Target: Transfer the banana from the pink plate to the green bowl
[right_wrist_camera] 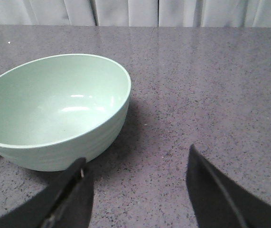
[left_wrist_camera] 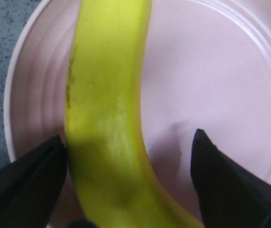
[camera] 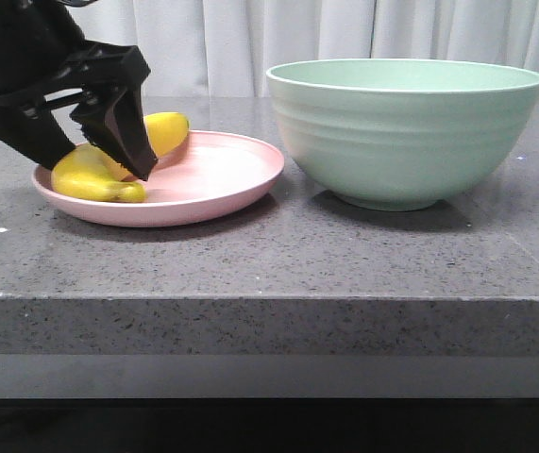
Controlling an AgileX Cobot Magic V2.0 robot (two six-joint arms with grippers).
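Observation:
The yellow banana (camera: 88,176) lies on the pink plate (camera: 214,176) at the left of the table. My left gripper (camera: 104,162) is down on the plate, open, with one finger on each side of the banana. In the left wrist view the banana (left_wrist_camera: 107,95) runs between the fingers on the plate (left_wrist_camera: 211,71). One finger touches its side and the other stands well apart, so the left gripper (left_wrist_camera: 128,137) is not closed on it. The empty green bowl (camera: 406,132) stands right of the plate. My right gripper (right_wrist_camera: 136,156) is open and empty over the table beside the bowl (right_wrist_camera: 54,109).
The grey speckled stone table (camera: 269,255) ends in a front edge close to the plate and bowl. White curtains (camera: 345,28) hang behind it. The right arm does not show in the front view.

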